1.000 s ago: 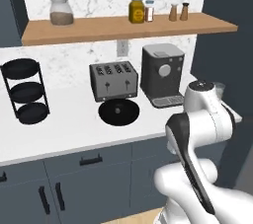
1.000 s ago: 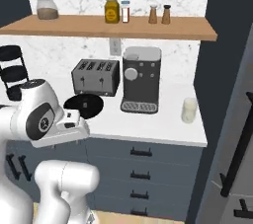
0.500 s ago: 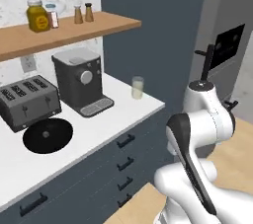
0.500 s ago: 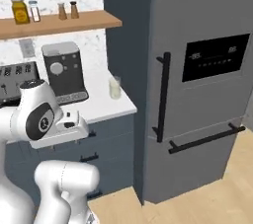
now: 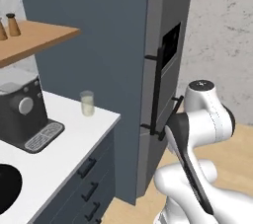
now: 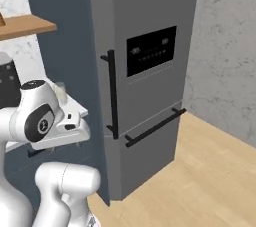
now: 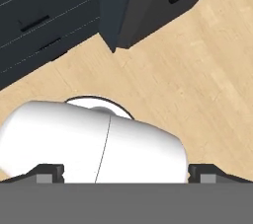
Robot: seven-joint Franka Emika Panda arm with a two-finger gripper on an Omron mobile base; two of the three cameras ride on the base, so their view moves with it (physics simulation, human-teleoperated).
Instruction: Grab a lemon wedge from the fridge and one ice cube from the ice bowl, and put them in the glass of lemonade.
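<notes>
The fridge (image 5: 146, 70) (image 6: 145, 96) is tall and dark grey, with a black display panel (image 6: 151, 51) and black bar handles. Its doors are shut, so the lemon wedge is hidden. The glass of lemonade (image 5: 87, 103) (image 6: 61, 91) stands on the white counter (image 5: 74, 139) near the fridge's side. The ice cube and the ice bowl are out of view. My gripper (image 7: 126, 171) is folded close to the arm and faces down at the floor, well short of the fridge. It is open, its fingertips (image 7: 49, 171) far apart with nothing between them.
A dark coffee machine (image 5: 22, 117) sits left of the glass, under a wooden shelf (image 5: 34, 38). Dark drawer cabinets (image 5: 91, 183) (image 7: 44, 16) run under the counter. Bare wood floor (image 6: 205, 171) stretches in front of the fridge, to a marbled wall (image 6: 225, 46).
The whole picture has swung from the counter with toaster and coffee machine round to the fridge, so the base has moved. The arm keeps its folded pose and the gripper stays open.
</notes>
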